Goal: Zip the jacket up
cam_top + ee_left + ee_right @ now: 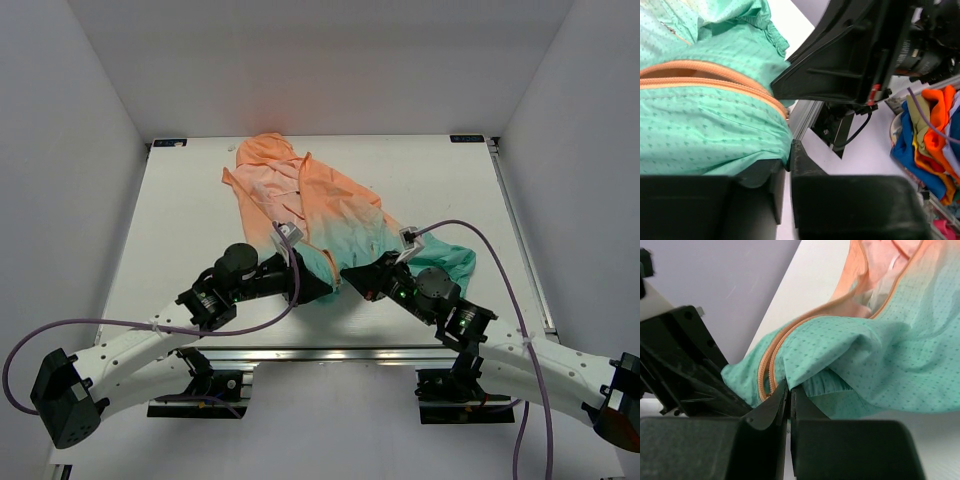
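Note:
The jacket [320,205] lies spread on the white table, peach-orange at the far end and teal-green at the near hem. Both grippers meet at that near hem. My left gripper [330,287] has its jaws a narrow slit apart. In the left wrist view the teal cloth [705,130] drapes over its left finger and the table shows through the gap at the left gripper [788,155]. The orange zipper [715,80] runs across the cloth just above. My right gripper [352,280] is shut, pinching the teal hem [880,350] at its tips [789,387], right beside the lower end of the zipper [769,365].
The two arms nearly touch: the right arm's black body [865,50] fills the upper left wrist view, and the left arm [680,355] sits close in the right wrist view. A metal rail [330,355] edges the table's near side. A pile of colourful clothes [930,135] lies beyond the table.

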Tool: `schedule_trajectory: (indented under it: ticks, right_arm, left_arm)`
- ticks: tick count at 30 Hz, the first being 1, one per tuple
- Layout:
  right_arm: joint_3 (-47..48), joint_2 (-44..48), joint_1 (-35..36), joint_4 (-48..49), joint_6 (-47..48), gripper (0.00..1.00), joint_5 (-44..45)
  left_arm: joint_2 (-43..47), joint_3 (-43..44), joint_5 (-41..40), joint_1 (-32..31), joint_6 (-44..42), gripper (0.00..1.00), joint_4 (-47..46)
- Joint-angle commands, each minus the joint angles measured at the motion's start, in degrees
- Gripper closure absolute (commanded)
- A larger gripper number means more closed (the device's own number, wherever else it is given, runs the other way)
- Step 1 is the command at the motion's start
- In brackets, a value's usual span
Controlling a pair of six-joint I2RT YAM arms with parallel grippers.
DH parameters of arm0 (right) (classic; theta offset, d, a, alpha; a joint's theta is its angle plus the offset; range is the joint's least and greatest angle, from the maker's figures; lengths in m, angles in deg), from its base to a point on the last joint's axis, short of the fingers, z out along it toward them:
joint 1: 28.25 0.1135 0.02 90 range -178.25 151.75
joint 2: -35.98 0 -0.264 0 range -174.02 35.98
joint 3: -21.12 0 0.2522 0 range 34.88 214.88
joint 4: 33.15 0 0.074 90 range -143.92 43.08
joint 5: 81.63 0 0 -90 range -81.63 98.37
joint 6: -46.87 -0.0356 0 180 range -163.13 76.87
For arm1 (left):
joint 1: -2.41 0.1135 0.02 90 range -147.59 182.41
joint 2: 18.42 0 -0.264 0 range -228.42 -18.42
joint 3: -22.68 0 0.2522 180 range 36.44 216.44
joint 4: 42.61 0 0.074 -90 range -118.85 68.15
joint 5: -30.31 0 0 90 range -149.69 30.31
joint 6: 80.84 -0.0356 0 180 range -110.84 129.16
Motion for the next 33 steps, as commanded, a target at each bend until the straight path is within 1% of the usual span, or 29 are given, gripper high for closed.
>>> schedule_trajectory:
  ticks: [1, 2, 3, 5, 6, 7, 11, 19, 20, 22, 23, 26, 27, 29, 33]
  right_arm:
    - [-1.11, -0.31, -0.48, 5.64, -2.43, 1.0, -1.87]
    - [-1.46, -0.31, -0.48, 5.81, -2.6, 1.0, -2.14]
    - [-1.72, -0.14, -0.56, 6.51, -2.78, 1.0, -2.23]
    - [-2.07, -0.05, -0.56, 7.22, -2.61, 1.0, -3.02]
    - [-2.16, -0.05, -0.48, 7.66, -2.61, 1.0, -3.19]
    - [-2.16, -0.05, -0.56, 7.83, -2.61, 1.0, -3.72]
    - [-2.42, -0.13, -0.48, 8.97, -2.78, 1.0, -4.86]
    - [-2.69, -0.75, -0.48, 9.24, -2.69, 1.0, -5.75]
    - [-2.69, -0.66, -0.48, 8.98, -2.61, 1.0, -5.57]
    - [-2.69, -0.31, -0.48, 8.72, -2.52, 1.0, -5.39]
    - [-2.6, -0.31, -0.56, 8.54, -2.43, 1.0, -5.48]
    - [-2.69, -0.31, -0.48, 8.36, -2.34, 1.0, -5.57]
    - [-2.6, -0.4, -0.48, 8.28, -2.26, 1.0, -5.57]
    - [-2.6, -0.49, -0.56, 8.19, -2.34, 1.0, -5.39]
    - [-2.6, -0.49, -0.48, 8.54, -2.25, 1.0, -5.57]
  left_arm:
    - [1.23, -0.2, 2.69, -0.33, 0.77, 0.77, 0.48]
    - [1.4, -0.46, 2.77, -0.42, 1.03, 0.74, -0.57]
    - [1.58, -0.73, 2.86, -0.42, 1.12, 0.66, -1.02]
    - [1.67, -1.26, 2.69, -0.42, 1.73, 0.62, -1.99]
    - [1.67, -1.35, 2.43, -0.33, 2.0, 0.57, -2.08]
    - [1.49, -1.52, 1.99, -0.33, 2.17, 0.55, -2.25]
    - [0.97, -1.96, 1.55, -0.33, 2.97, 0.52, -3.39]
    - [0.7, -1.96, -1.53, -0.42, 4.37, 0.52, -4.97]
    - [0.96, -2.14, -2.4, -0.33, 4.46, 0.53, -5.24]
    - [1.23, -2.4, -3.29, -0.33, 5.25, 0.59, -5.94]
    - [1.32, -2.49, -4.25, -0.33, 5.43, 0.67, -5.94]
    - [1.05, -2.58, -5.22, -0.42, 6.13, 0.81, -6.64]
    - [0.79, -2.66, -5.22, -0.42, 6.3, 0.91, -6.82]
    - [0.44, -2.58, -5.05, -0.33, 6.31, 1.0, -7.35]
    - [-0.61, -2.23, -5.75, -0.33, 6.13, 1.0, -6.21]
